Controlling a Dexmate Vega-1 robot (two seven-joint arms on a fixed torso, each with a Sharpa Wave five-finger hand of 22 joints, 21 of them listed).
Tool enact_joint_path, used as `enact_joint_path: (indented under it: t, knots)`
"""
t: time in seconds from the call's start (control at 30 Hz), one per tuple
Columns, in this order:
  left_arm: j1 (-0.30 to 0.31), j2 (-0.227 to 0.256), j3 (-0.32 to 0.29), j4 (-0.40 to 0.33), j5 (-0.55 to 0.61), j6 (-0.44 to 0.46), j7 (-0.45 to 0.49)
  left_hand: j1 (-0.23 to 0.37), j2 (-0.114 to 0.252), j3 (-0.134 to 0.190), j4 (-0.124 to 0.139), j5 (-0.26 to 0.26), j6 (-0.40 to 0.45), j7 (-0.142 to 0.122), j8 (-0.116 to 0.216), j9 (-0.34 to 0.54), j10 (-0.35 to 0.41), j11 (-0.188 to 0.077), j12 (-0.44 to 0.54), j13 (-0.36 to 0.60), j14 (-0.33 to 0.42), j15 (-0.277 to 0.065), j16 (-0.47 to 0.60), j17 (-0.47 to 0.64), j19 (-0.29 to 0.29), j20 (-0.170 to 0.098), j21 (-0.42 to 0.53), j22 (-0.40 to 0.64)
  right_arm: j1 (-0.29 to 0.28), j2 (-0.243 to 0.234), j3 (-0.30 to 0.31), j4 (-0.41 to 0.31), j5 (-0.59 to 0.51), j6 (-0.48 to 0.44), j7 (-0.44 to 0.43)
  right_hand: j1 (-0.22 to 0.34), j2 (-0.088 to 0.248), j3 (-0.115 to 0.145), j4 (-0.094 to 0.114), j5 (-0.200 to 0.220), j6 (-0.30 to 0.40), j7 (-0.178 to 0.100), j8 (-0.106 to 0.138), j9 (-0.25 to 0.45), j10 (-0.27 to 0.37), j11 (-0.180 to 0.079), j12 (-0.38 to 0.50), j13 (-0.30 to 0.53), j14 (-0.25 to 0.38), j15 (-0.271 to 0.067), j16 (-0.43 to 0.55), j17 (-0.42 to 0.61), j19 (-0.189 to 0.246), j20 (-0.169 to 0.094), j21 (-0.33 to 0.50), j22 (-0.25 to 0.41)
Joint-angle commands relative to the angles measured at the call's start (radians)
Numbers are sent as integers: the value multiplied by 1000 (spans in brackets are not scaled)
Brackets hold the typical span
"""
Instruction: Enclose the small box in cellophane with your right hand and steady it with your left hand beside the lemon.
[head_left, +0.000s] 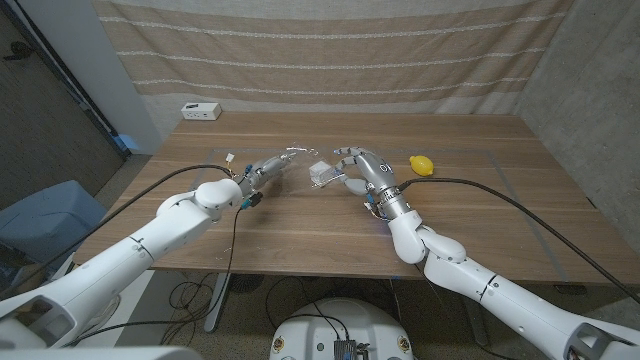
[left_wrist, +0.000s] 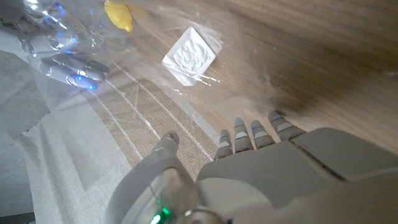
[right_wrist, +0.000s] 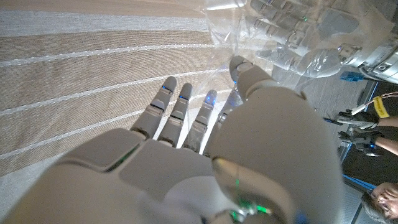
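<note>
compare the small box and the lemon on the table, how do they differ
The small box is white and square-edged; the lemon is yellow and rounded. The box is held up in clear cellophane between the hands; the lemon sits bare, off to the right. Only the lemon rests on the wooden table.

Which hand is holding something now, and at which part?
Both hands, left and right, seem to touch the cellophane at its edges; a firm grip cannot be told.
</note>
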Motion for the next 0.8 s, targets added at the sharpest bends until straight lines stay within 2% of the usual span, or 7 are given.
enact_joint_path:
  t: [0.03, 0.3, 0.63, 0.8]
  knots:
    - [14, 4, -6, -15, -10, -2, 9, -11, -6, 0, 6, 8, -19, -8, -2, 1, 4, 12, 7, 0, 5, 6, 8, 3, 2, 13, -3, 2, 66, 88, -21, 75, 42, -34, -41, -1, 10, -2, 3, -5, -2, 1, -2, 6, 5, 3, -3, 3, 5, -96, -3, 1, -2, 9, -4, 2]
    - [13, 1, -7, -12, -18, -2, 8, -16, -10, -4, 7, 9, -27, -12, 4, 1, 14, 23, 11, 0, 16, 13, 11, 3, 2, 18, -4, 2, 107, 134, -40, 92, 67, -76, -31, -1, 12, 0, 2, -7, -3, 5, -4, 7, 13, 11, -6, 4, 6, -86, -10, -4, -9, 17, -10, 2]
    - [10, -2, -6, 11, -24, -23, -7, -23, -14, -8, 9, 10, -52, -19, 3, 1, 17, 31, 11, 0, 24, 21, 11, 3, 1, 22, -5, 2, 173, 204, -69, 157, 101, -109, -39, -4, 12, 1, 1, -10, 1, 11, -4, 7, 24, 11, -9, 4, 8, -81, -16, -6, -17, 22, -16, 2]
    - [29, -1, -17, 11, -11, -80, 10, -34, -26, -18, 10, 11, -65, -38, 9, 0, 28, 46, 14, 0, 46, 33, 15, 3, 14, 56, -2, 1, 220, 231, -98, 198, 103, -127, -24, -3, 13, 3, -1, -11, 3, 13, -4, 7, 26, 19, -12, 5, 10, -79, -18, -7, -18, 24, -17, 2]
